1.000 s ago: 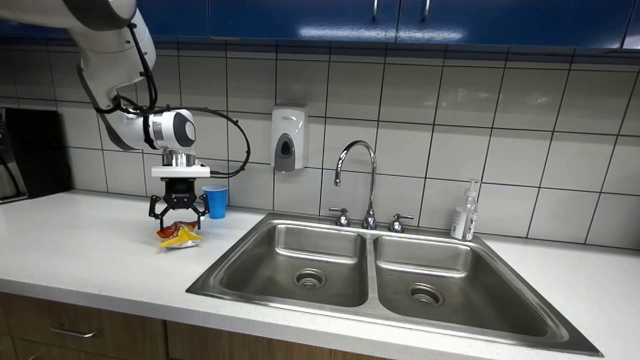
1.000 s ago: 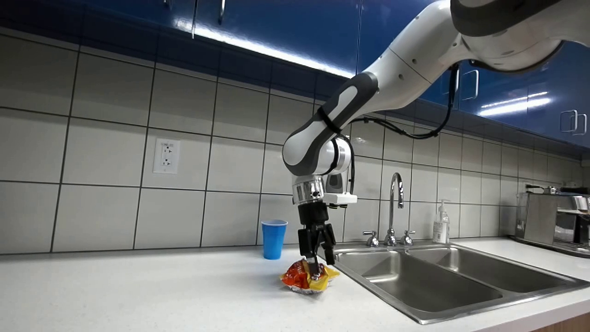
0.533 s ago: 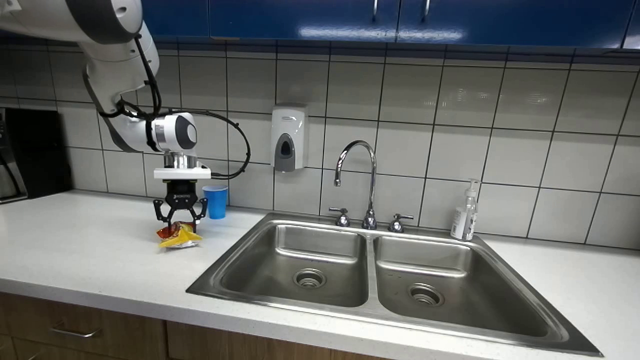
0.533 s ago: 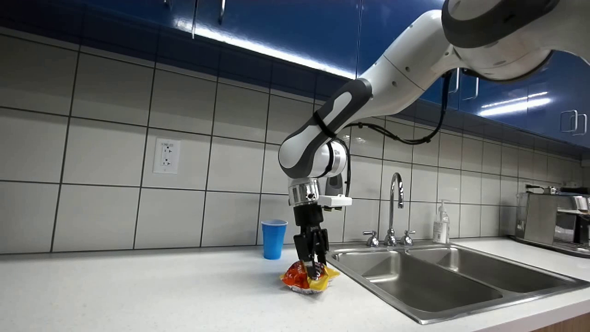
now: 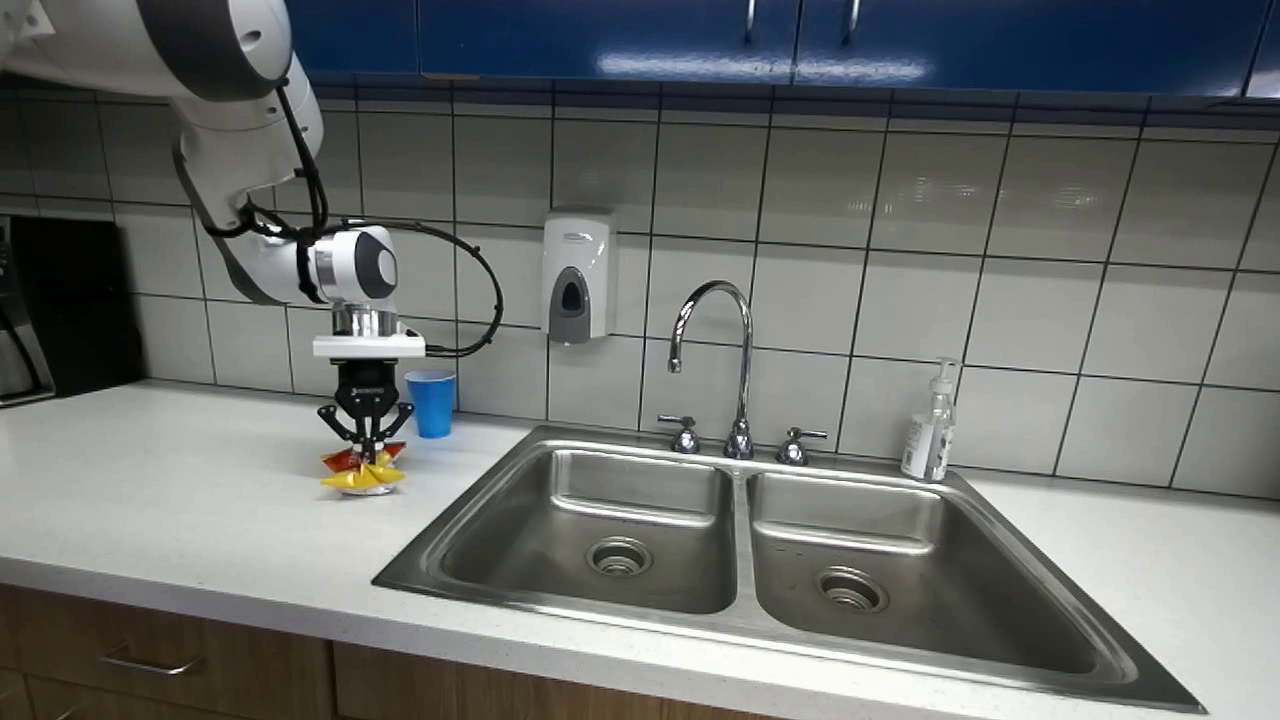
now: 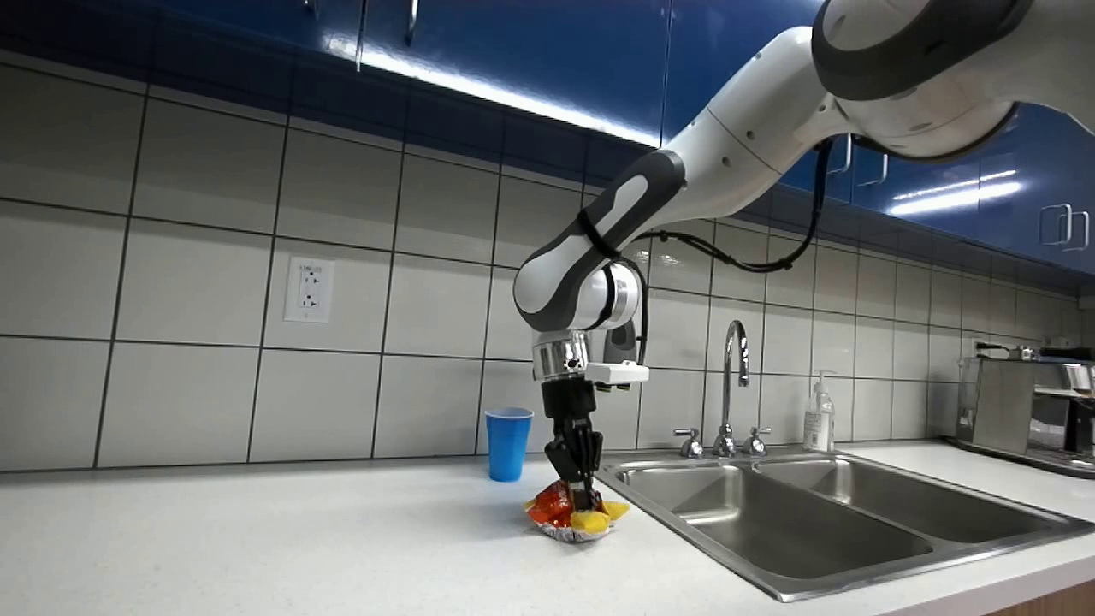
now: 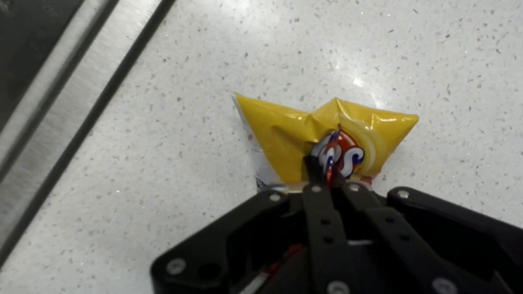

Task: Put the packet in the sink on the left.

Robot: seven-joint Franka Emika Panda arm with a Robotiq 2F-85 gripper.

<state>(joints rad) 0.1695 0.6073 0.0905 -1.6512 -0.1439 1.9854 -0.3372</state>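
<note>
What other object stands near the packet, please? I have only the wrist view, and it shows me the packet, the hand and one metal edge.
Observer: A blue cup stands upright near the tiled wall, apart from the packet.
Operator: Thank you. And this metal edge, to what does it belong?
Observer: It belongs to a double sink.
Operator: Which side of this sink is nearer to the packet?
Observer: In both exterior views, the left basin is the nearer one.
</note>
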